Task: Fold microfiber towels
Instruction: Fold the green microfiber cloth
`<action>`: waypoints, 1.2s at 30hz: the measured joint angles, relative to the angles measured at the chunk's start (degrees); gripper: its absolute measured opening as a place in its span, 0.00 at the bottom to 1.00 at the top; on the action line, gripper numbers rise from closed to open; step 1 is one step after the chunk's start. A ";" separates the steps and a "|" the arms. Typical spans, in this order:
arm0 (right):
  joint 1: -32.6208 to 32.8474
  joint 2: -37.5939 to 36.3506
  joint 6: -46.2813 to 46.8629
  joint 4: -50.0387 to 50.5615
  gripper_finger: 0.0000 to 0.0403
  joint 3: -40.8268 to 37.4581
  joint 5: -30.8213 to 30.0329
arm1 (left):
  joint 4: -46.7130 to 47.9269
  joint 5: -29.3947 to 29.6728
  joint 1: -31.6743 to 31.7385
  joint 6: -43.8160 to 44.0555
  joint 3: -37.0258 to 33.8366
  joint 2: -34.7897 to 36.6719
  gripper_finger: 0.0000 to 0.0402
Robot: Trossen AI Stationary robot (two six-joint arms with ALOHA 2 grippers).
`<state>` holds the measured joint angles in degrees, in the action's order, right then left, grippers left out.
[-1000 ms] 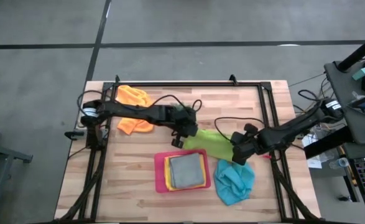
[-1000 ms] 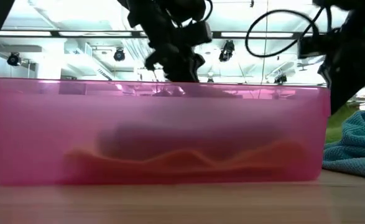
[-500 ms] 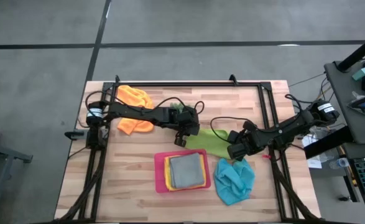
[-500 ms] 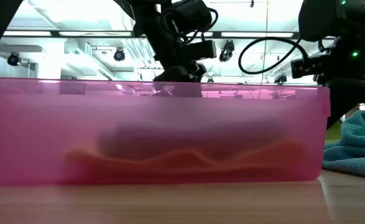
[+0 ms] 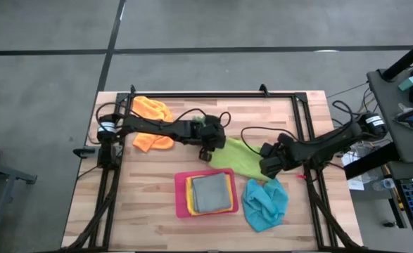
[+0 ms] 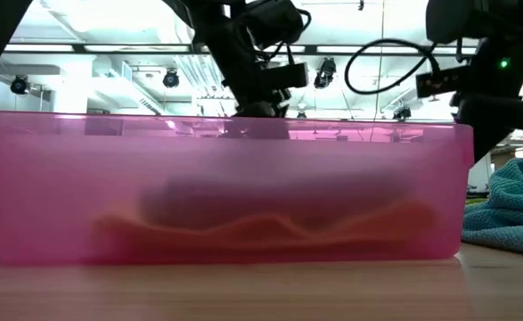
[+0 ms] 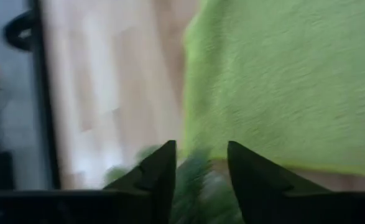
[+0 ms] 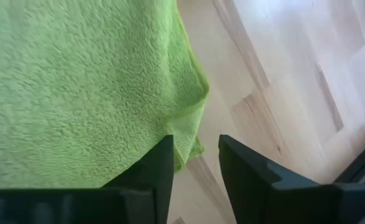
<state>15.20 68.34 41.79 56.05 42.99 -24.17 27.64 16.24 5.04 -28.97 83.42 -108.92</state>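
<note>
Both hands have let go: left hand (image 5: pixel 207 146) and right hand (image 5: pixel 269 166) stand released over the lime green towel (image 5: pixel 236 159) mid-tabletop (image 5: pixel 150 197). Its loose fold may spring open unpressed.

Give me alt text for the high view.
Both grippers, left and right, sit open at opposite ends of a lime green towel on the wooden table; nearby are a pink tray of folded towels, an orange towel and a light blue towel.
</note>
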 joint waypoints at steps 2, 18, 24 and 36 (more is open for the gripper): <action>0.00 -1.24 0.01 0.03 0.31 0.04 -0.01 | 0.87 1.66 0.02 -0.13 0.00 1.22 0.37; -2.96 -6.95 3.83 -11.64 0.23 -4.16 1.44 | 4.87 -7.07 -6.77 7.85 -0.35 12.53 0.40; -9.03 -5.47 10.69 -13.40 0.31 -7.86 3.18 | 4.99 -7.05 -10.59 10.33 -0.45 13.65 0.40; -15.37 -1.80 10.92 -18.10 0.43 -11.21 3.22 | 5.96 -1.96 -13.35 12.31 -1.73 15.23 0.40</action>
<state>-0.16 66.54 52.71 37.95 31.78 -20.95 33.60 14.28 -8.32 -16.67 81.68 -93.69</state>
